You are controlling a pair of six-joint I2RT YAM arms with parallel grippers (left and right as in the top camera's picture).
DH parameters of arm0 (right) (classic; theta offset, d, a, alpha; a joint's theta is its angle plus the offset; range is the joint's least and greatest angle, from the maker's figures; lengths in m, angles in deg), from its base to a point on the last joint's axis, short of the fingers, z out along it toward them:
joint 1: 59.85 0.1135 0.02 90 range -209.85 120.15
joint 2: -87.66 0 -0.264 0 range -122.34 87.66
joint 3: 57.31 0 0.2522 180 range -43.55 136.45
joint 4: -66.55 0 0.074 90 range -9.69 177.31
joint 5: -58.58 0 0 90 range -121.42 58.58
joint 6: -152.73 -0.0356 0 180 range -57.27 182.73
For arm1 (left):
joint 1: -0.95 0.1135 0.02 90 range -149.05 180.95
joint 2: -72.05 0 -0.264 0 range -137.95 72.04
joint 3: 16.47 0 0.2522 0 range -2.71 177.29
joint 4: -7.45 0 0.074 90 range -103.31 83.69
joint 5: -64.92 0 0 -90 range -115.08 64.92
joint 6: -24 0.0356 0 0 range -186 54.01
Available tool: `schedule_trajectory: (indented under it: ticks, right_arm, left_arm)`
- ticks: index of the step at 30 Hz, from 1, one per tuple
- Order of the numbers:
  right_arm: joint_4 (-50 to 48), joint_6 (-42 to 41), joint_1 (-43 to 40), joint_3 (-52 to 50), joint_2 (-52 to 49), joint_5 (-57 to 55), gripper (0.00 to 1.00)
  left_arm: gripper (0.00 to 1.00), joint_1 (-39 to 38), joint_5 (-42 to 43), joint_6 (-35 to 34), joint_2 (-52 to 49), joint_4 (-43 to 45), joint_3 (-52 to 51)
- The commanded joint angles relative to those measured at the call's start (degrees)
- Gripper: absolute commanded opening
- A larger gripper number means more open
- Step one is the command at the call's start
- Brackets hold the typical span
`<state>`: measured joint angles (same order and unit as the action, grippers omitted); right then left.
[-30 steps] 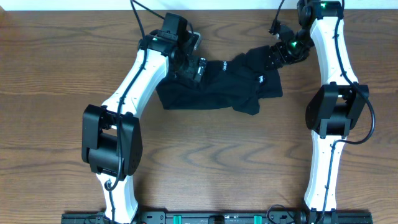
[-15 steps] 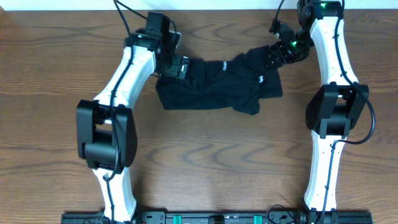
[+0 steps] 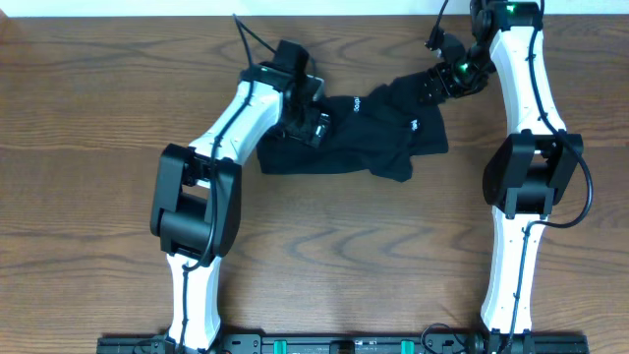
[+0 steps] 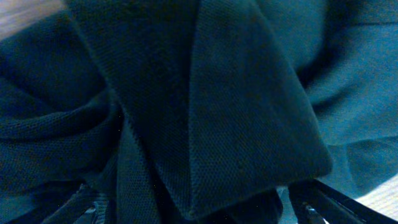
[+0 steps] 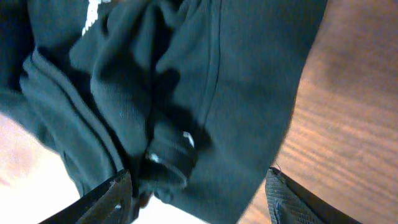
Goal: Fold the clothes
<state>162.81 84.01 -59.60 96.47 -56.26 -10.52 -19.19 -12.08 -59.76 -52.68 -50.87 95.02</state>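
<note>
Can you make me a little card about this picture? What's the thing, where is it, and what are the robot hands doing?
Thing: one black shirt with small white marks
Shape: bunched and wrinkled, not folded flat
Place: far middle of the wooden table
Left gripper: on the shirt's left end, fingers spread wide, cloth between them
Right gripper: at the shirt's far right corner, cloth between its fingers; grip unclear
Folding: not done yet
</note>
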Motion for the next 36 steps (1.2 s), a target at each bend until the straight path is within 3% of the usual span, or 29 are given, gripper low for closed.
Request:
schedule_trajectory:
  ticks: [1, 5, 14, 16, 29, 36]
  right_arm:
    - [-1.9, -2.5, 0.5, -2.3, 0.3, 0.7, 0.67]
    - [-6.1, -3.6, 0.6, -6.5, 0.3, 0.7, 0.69]
    - [-11.6, -5.0, -0.3, -11.6, 0.3, -0.2, 0.97]
    - [-12.4, -5.0, -0.7, -12.0, 0.3, -0.7, 0.99]
    - [-15.7, -4.9, -1.0, -18.0, 0.3, 4.2, 0.99]
    - [-12.8, -1.9, -0.8, -19.1, 0.3, 16.1, 0.87]
  left_arm:
    - [0.92, -0.4, 1.1, 0.0, 1.0, -0.5, 0.0]
    - [0.93, 0.1, 1.1, -1.0, 3.4, -2.2, 0.0]
    - [0.95, 1.5, -1.9, -1.0, 9.8, -3.0, 0.0]
    - [0.95, 2.0, -1.9, -1.0, 10.9, -3.2, 0.0]
    - [0.96, 7.5, -2.1, -1.0, 15.3, -7.5, 0.0]
    - [0.96, 12.3, -2.1, -1.0, 18.1, -9.4, 0.0]
